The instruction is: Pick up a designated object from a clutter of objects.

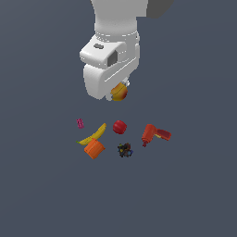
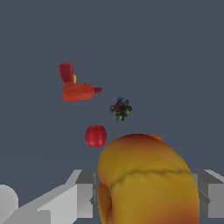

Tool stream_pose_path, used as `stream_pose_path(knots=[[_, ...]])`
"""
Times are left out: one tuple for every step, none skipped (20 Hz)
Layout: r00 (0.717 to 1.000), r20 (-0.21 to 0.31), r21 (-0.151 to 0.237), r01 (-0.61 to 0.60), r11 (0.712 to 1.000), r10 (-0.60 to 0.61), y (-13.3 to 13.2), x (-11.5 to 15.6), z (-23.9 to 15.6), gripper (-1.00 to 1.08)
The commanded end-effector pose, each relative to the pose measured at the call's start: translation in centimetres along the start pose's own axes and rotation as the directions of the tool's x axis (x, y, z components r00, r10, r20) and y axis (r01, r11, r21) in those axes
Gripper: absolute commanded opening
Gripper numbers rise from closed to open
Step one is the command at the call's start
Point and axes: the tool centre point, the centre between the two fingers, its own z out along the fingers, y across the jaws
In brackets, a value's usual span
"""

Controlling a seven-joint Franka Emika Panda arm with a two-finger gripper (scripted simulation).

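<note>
Peach point(image 2: 146, 179) fills the wrist view, clamped between the jaws and lifted well clear of the desk point(image 1: 194, 185). The apple point(image 1: 119, 126) sits below at about 6 o'clock in the exterior view. It's round and slick, so I'd worry a jerky move rolls it out.

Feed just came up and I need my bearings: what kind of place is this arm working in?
Probably a simulated test scene, not a real room: a plain, featureless grey floor, no walls or furniture. Small mismatched items lie scattered together: a banana, a drill, an apple. The pincer holds a peach above them.
</note>
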Motion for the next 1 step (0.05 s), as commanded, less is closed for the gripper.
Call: stream_pose_path(knots=[[1.000, 0.000, 0.000, -0.001, 1.000, 0.001, -0.07, 0.10, -0.26, -1.00]])
